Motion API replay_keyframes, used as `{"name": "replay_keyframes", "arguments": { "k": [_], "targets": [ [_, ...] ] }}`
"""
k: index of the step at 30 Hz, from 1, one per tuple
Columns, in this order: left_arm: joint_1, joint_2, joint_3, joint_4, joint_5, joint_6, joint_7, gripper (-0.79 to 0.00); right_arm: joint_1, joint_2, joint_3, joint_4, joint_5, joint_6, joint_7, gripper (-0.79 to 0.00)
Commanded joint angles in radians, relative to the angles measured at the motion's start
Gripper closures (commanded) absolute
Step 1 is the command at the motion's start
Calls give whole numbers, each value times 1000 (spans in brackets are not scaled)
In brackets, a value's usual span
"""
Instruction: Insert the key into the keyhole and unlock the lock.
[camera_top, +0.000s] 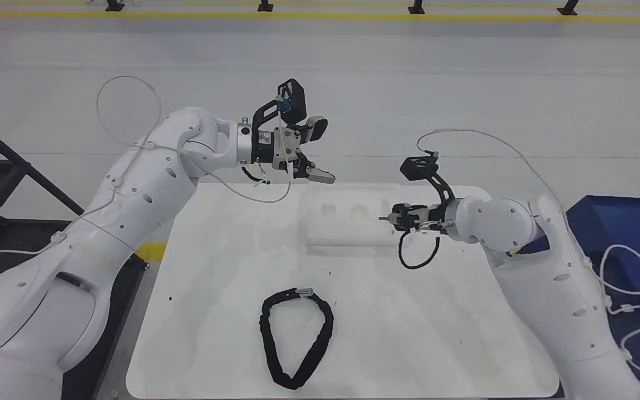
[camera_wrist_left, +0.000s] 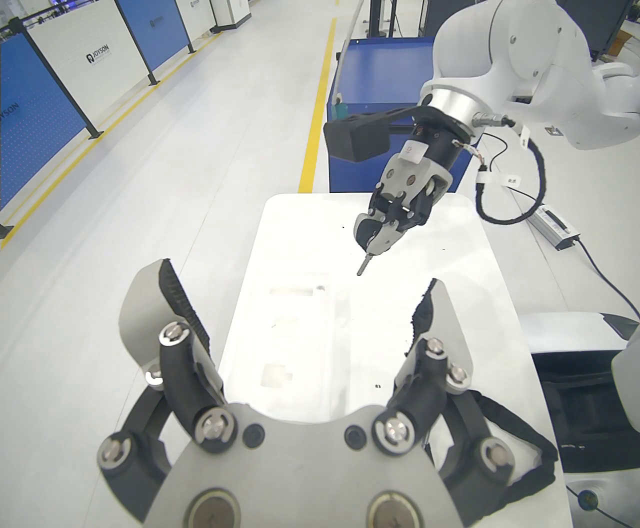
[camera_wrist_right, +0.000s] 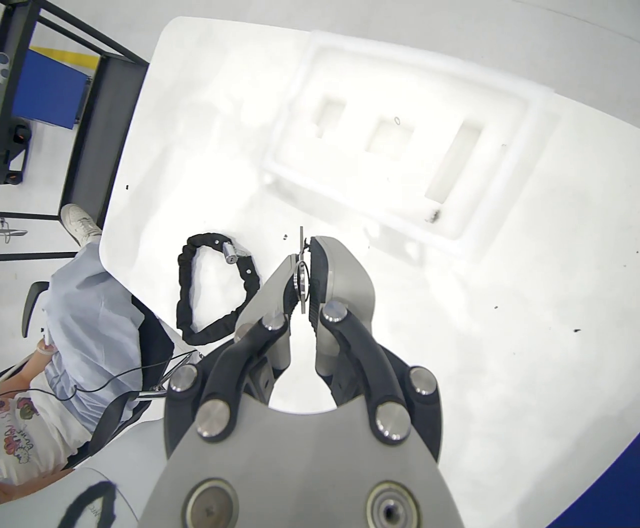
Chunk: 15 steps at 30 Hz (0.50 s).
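A black fabric-sleeved chain lock (camera_top: 296, 336) lies as a loop on the white table (camera_top: 200, 330), near the front; its silver lock end (camera_wrist_right: 230, 251) faces the back. My right gripper (camera_wrist_right: 304, 250) is shut on a small metal key (camera_wrist_right: 302, 272), whose blade (camera_wrist_left: 363, 265) sticks out past the fingertips. It hovers above the table's right middle, beside the foam tray. My left gripper (camera_wrist_left: 300, 300) hangs open and empty by the middle of the table's back edge, its dark pads (camera_wrist_left: 182, 300) spread wide.
A white foam tray (camera_top: 350, 225) with rectangular recesses sits at the back middle of the table. A blue bin (camera_top: 610, 230) stands off the right side. A black frame (camera_wrist_right: 95, 150) stands beside the table's left edge.
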Motion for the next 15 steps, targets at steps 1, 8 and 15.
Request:
{"name": "replay_keyframes", "arguments": {
  "k": [1, 8, 15],
  "targets": [
    [0, 0, 0, 0, 0, 0, 0, -785, -26, 5, 32, -26, 37, -25, -15, 0],
    [0, 0, 0, 0, 0, 0, 0, -785, -127, 23, 168, -75, 209, -166, -66, 0],
    [0, 0, 0, 0, 0, 0, 0, -785, -261, 42, 322, -125, 321, -261, -156, 0]
  ]
}}
